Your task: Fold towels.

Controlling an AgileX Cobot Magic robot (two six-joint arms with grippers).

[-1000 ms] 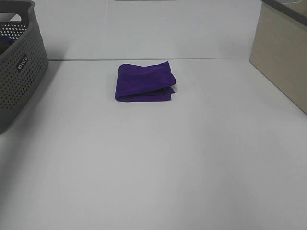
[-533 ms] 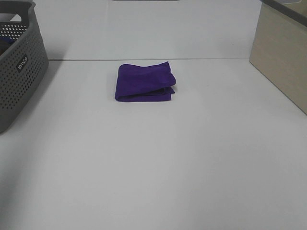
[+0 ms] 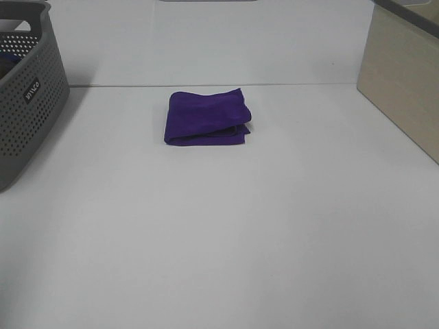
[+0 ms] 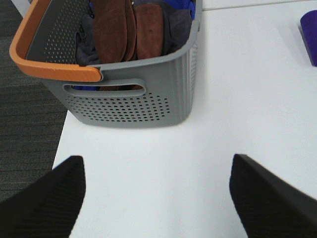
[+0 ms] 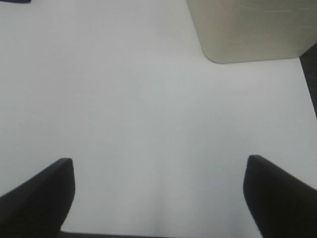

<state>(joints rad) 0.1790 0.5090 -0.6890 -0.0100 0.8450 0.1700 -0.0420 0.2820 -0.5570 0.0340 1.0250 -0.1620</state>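
Though folded, towel (image 3: 206, 117) lies crosswise

R gripper (image 5: 158, 198) spread wide over bare table (image 5: 138, 109), beige box (image 5: 245, 27) nearby.

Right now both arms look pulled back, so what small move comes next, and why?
Probably send the left claw toward the basket for another cloth. The purple towel already lies folded on the table, both claws are open and empty, and brown and blue cloths sit in the basket.
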